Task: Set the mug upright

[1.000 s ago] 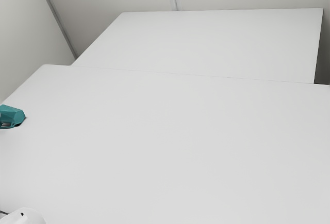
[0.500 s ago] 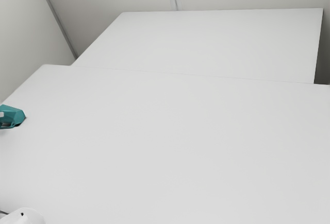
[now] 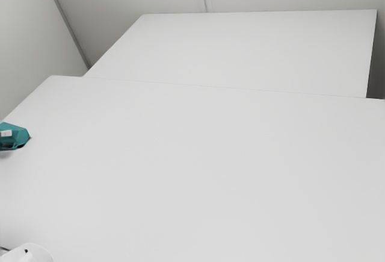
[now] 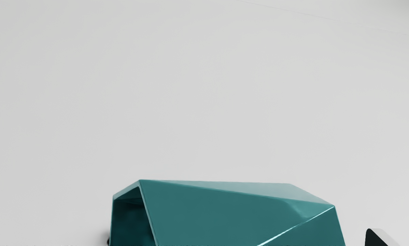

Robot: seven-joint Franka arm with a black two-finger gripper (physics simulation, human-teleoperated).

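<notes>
While its glossy teal facets are catching the light, the mug [image 4: 225,212] is lying sideways on the smooth pale table [image 3: 180,184], at the exterior view's left edge. The gripper [image 3: 6,134] is standing open beside it, one fingertip [image 4: 373,239] staying clear of the end opposite the mouth. A rounded white object [image 3: 33,255] is sitting apart.

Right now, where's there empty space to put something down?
The near white tabletop is bare from the teal mug to the exterior view's right edge. The far tabletop, past the seam, is bare too. Crowded: the exterior view's left edge, with the mug and a white rounded object below.
</notes>
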